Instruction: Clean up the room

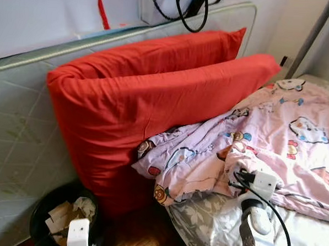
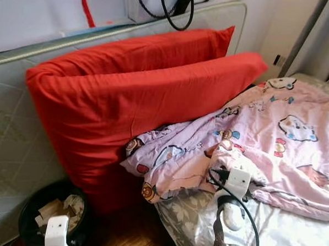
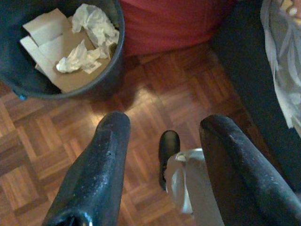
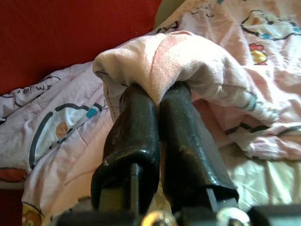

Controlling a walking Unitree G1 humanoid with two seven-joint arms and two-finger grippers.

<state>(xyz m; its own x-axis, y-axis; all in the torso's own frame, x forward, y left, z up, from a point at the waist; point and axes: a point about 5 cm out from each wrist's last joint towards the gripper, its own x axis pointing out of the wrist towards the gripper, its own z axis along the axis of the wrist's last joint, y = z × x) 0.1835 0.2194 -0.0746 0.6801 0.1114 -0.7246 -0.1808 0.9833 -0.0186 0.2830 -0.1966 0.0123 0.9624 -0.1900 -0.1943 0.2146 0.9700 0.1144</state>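
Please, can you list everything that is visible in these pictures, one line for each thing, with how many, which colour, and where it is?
cushion: one, red, folded over on itself, leaning against the mattress, at the head of the bed
blanket: one, pink with cartoon prints, crumpled on the bed, its edge against the cushion
mattress: one, pale quilted, stood on its side behind the cushion
bin: one, black, on the floor beside the cushion
cardboard and crumpled paper: several pieces, brown and white, inside the bin
floor: wooden parquet, brown
cables: black, hanging on the wall above
right gripper: fingers shut on a fold of the blanket
left gripper: fingers open, above the floor near the bin
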